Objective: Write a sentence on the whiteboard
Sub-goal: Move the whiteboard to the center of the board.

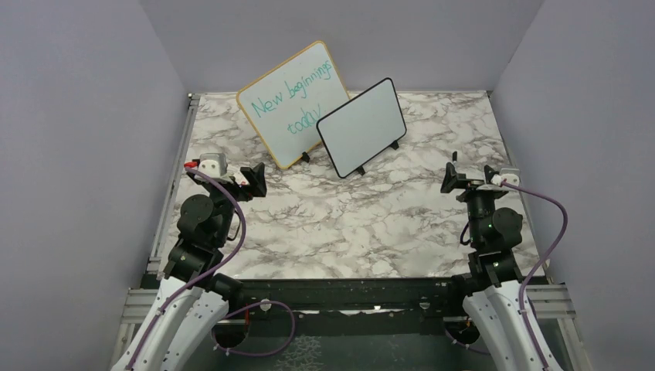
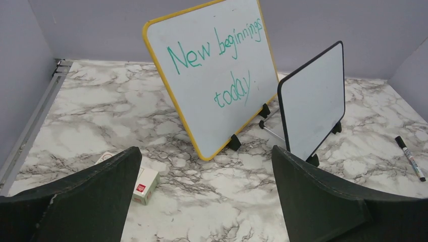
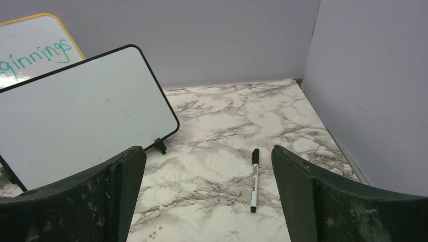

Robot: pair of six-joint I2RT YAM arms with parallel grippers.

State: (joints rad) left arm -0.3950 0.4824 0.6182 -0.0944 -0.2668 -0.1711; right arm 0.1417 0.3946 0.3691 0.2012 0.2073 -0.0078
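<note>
The small black-framed whiteboard [image 1: 361, 127] stands on its little feet at the back of the table, leaning back, and its face is blank. No black sentence shows on it. It also shows in the left wrist view [image 2: 313, 101] and the right wrist view [image 3: 81, 116]. A black-capped white marker [image 3: 254, 180] lies flat on the marble to the right of the whiteboard, and it also shows in the left wrist view [image 2: 410, 158]. My left gripper [image 1: 255, 179] [image 2: 204, 161] is open and empty, held above the table's left side. My right gripper [image 1: 452, 178] [image 3: 208, 161] is open and empty, near the marker.
A larger yellow-framed board [image 1: 297, 100] with teal handwriting "New beginnings today" leans behind and left of the whiteboard. A small white box with a red label [image 2: 146, 185] lies on the marble under my left gripper. Grey walls enclose the table on three sides.
</note>
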